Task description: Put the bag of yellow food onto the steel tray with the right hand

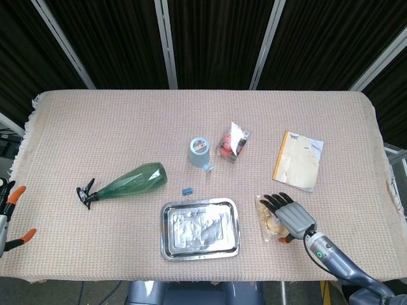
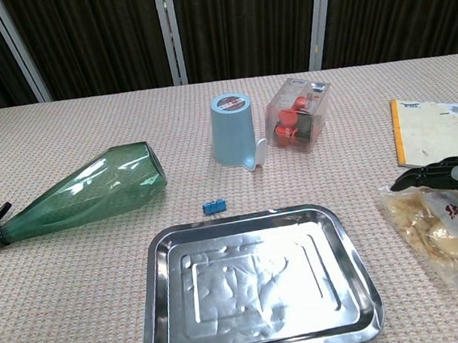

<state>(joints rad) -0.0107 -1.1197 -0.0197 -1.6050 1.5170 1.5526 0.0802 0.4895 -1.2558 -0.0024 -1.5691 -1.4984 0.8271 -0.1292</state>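
Note:
The bag of yellow food (image 1: 268,225) lies flat on the cloth just right of the steel tray (image 1: 166,236). My right hand (image 1: 289,215) is spread over the bag's right half, fingers apart and pointing left. It holds nothing. In the chest view its dark fingertips (image 2: 424,175) hang just over the bag's (image 2: 450,235) far edge, and the tray (image 2: 157,308) lies bare in front. Only orange-tipped parts of my left hand (image 1: 9,196) show, at the far left over the table's edge, and they are apart and hold nothing.
A green spray bottle (image 1: 130,180) lies on its side left of the tray. Behind the tray are a small blue clip (image 1: 187,190), a light blue cup (image 1: 199,152) and a clear box of red items (image 1: 233,143). A booklet (image 1: 297,160) lies behind the bag.

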